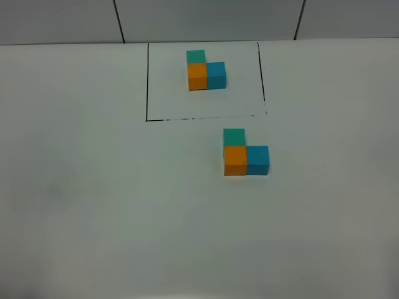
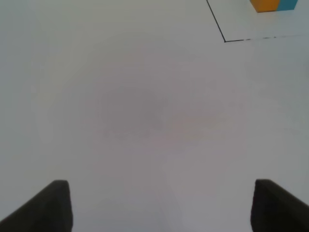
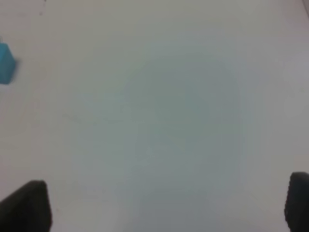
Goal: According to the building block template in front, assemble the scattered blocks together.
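White tabletop [image 1: 87, 187] lies beneath both grippers. The left gripper [image 2: 161, 205] hangs with fingers spread wide and empty; the building block template [image 2: 273, 5] sits far ahead of it, inside its black frame [image 2: 216, 21]. The right gripper [image 3: 166, 205] is likewise spread, holding nothing, with the blue cube [image 3: 5, 63] of the scattered blocks [image 1: 244, 154], joined in an L, well ahead to one side.

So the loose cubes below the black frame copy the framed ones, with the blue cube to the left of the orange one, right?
Not quite. In the exterior high view the loose blue cube sits to the right of the orange cube, with the teal-green cube behind it, matching the framed template.
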